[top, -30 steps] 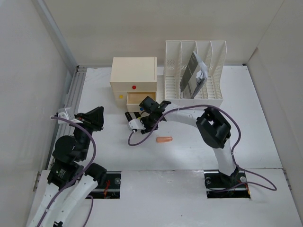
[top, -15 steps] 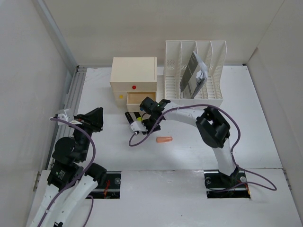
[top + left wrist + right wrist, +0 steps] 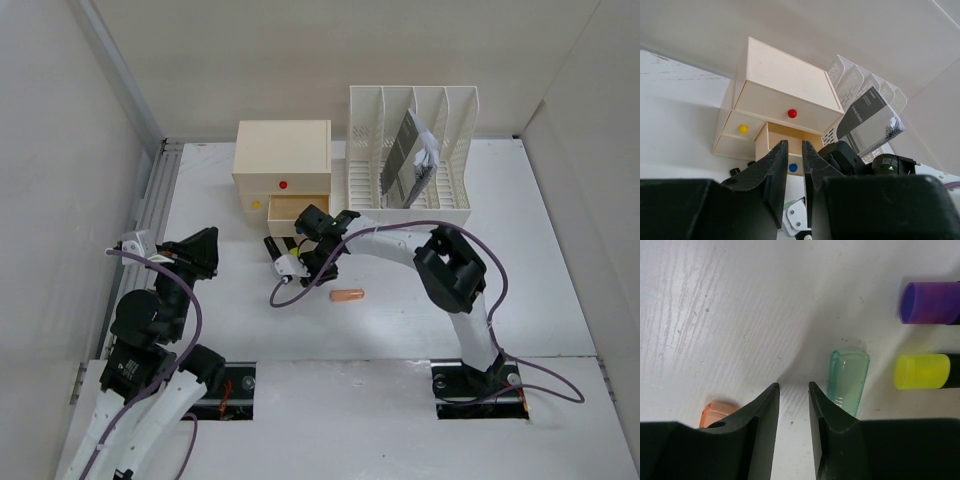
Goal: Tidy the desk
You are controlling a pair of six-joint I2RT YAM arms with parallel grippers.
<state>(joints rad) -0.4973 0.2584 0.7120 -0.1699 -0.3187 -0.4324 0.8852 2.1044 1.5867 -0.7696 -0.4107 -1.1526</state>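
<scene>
The white desk (image 3: 520, 260) carries loose pen parts in front of the cream drawer box (image 3: 282, 160). My right gripper (image 3: 303, 262) points down at the desk just before the open lower drawer (image 3: 295, 208). In the right wrist view its jaws (image 3: 792, 387) stand a little apart over bare desk (image 3: 740, 300), holding nothing. A clear green cap (image 3: 847, 382) lies just right of them, an orange cap (image 3: 715, 412) just left. My left gripper (image 3: 203, 250) hovers at the left, its jaws (image 3: 795, 145) almost together and empty.
Purple (image 3: 930, 302) and yellow (image 3: 922, 371) highlighter ends lie at the right of the wrist view. An orange piece (image 3: 348, 294) rests mid-desk. A white file rack (image 3: 410, 150) holding a grey booklet (image 3: 408, 160) stands at the back right. Walls enclose the sides.
My right gripper has shifted slightly at the same height in front of the open drawer. The left arm has barely moved.
</scene>
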